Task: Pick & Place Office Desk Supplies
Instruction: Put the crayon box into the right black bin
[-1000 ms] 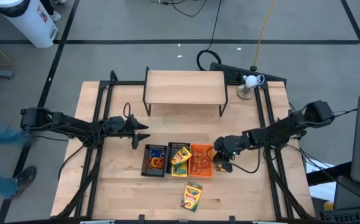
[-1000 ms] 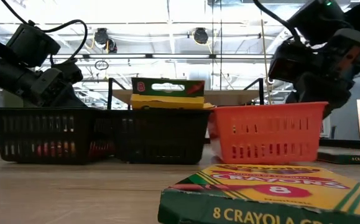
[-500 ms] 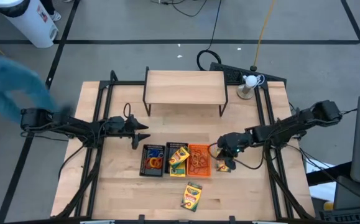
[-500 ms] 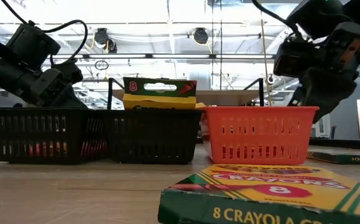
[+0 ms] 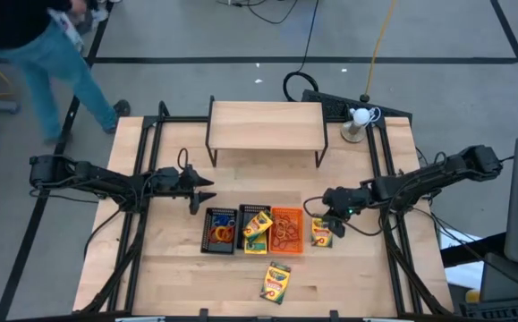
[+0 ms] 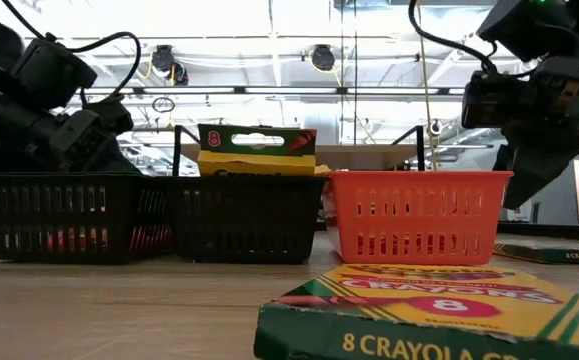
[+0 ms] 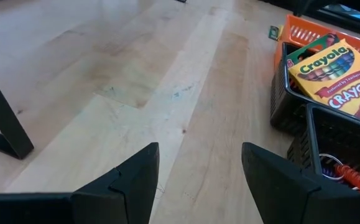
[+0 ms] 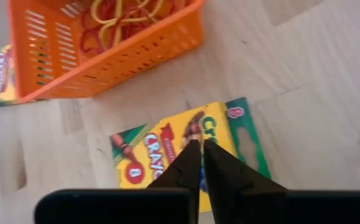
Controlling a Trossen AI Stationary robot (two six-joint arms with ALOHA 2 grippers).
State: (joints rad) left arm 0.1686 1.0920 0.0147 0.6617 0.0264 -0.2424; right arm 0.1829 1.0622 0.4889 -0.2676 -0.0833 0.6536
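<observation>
Three mesh trays stand in a row at mid-table. The left black tray (image 5: 222, 230) holds red and orange rubber bands. The middle black tray (image 5: 257, 229) holds a crayon box (image 6: 257, 150). The orange tray (image 5: 287, 230) holds orange rubber bands (image 8: 120, 12). A second crayon box (image 5: 321, 233) lies flat just right of the orange tray. My right gripper (image 5: 327, 219) is shut and hangs just above that box (image 8: 167, 155). A third box (image 5: 275, 282) lies near the table's near edge. My left gripper (image 5: 203, 197) is open and waits left of the trays.
A light wooden shelf on black legs (image 5: 266, 125) stands at the far side. A white ball on a stand (image 5: 359, 118) sits at the far right corner. Bare wood (image 7: 167, 81) lies between my left gripper and the trays. A person (image 5: 44, 45) walks beyond the table's far left corner.
My right gripper drew back from beside the orange tray toward the table's right edge and rose, uncovering the crayon box lying there. At first the three trays slid slightly toward the left edge. A person walked past the table's left side toward the far corner.
</observation>
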